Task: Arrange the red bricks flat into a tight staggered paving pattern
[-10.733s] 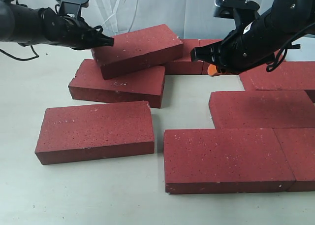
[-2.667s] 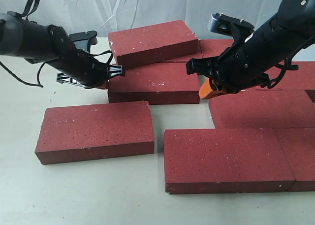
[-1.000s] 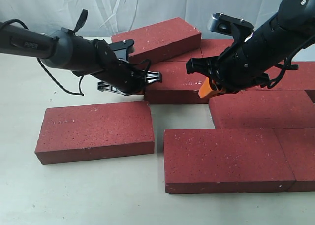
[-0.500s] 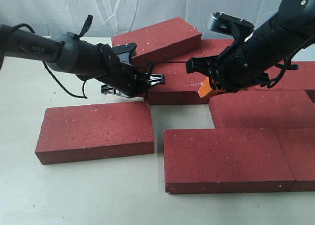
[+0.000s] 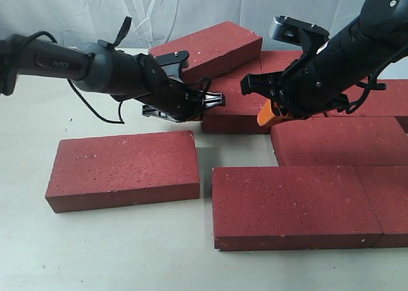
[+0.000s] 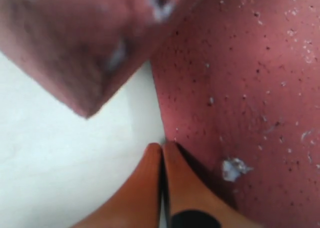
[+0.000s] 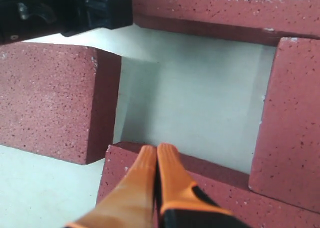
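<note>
While the left arm reaches in low from the left, the left gripper (image 6: 161,148) has its two orange fingers pressed together with nothing between them, their tips against the left end face of the middle brick (image 5: 239,113), which lies flat on the pale table (image 5: 95,240) towards the far side. A tilted brick (image 5: 207,48) leans across the far edge of that middle brick, its left end raised; its right end lies close to a far brick (image 5: 280,58) that is mostly hidden behind the right arm. The right gripper (image 7: 156,149) is likewise closed and empty, its orange fingers side by side high over the far edge of the near-middle brick (image 5: 338,141), near its left end. A bare patch of table separates that edge from the middle brick. Just nearer, the near-middle brick (image 5: 293,202) and the near-right brick (image 5: 390,198) lie flat, butted end to end, and the right brick sits tight behind them with its end offset from their joint. A far-right brick (image 5: 376,97) lies flat behind the right brick, partly covered by the arm. Standing apart, the near-left brick (image 5: 124,167) lies flat with a narrow gap between it and the near-middle brick.
</note>
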Robot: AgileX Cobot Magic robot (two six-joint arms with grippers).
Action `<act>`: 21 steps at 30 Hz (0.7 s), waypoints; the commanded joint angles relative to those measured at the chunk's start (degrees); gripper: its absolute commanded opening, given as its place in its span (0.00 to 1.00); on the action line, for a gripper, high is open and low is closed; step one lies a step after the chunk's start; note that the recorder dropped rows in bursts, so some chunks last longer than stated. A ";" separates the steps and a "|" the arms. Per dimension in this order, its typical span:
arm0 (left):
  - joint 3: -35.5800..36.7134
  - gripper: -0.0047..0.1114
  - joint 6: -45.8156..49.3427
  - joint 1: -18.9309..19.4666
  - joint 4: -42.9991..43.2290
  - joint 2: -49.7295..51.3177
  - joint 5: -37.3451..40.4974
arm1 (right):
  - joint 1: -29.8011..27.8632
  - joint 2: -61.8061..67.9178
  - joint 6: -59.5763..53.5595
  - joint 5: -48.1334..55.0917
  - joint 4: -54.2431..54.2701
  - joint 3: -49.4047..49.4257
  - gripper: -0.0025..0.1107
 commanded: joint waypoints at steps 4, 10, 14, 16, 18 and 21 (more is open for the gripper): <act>-1.36 0.04 0.24 -0.85 -2.80 1.62 0.35 | 0.07 -0.50 -0.39 -0.36 -0.22 -0.05 0.02; -1.36 0.04 0.34 -0.85 -1.86 1.62 0.34 | 0.07 -0.50 -0.39 -0.50 -0.33 -0.05 0.02; -1.36 0.04 0.34 1.28 3.76 0.80 4.32 | 0.07 -0.50 -0.39 -0.50 -0.33 -0.05 0.02; -1.36 0.04 0.23 3.02 3.34 0.05 5.33 | 0.07 -0.50 -0.39 -0.50 -0.33 -0.05 0.02; -1.36 0.04 0.23 4.11 2.40 -0.44 6.85 | 0.07 -0.50 -0.39 -0.50 -0.33 -0.05 0.02; -1.36 0.04 0.23 3.97 1.21 -0.31 6.82 | 0.07 -0.50 -0.39 -0.73 -0.35 -0.05 0.02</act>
